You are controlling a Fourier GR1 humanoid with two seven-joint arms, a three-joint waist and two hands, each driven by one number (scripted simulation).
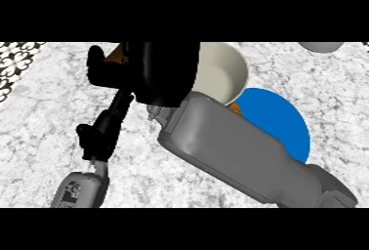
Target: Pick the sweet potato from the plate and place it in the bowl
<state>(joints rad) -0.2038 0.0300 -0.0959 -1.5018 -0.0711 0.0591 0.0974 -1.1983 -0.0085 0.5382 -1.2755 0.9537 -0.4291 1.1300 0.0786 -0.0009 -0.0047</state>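
Reaching in from the counter's near right corner, the right hand (160, 73) hangs over the left rim of the cream bowl (227, 68) by the far edge, its fingers apparently curled round the sweet potato (116, 54), of which only an orange sliver shows at the hand's far left. The tuber's long axis cannot be told, and an orange speck between forearm and blue plate (277, 122) is unclear. The left hand (97, 139) reaches from the near left toward the far edge; no readable writing.

Below me lies a grey-white marble counter (43, 127). On it sit a blue plate (277, 122) and, just beside it, a cream bowl (223, 73). A grey object (322, 46) shows at the far edge.
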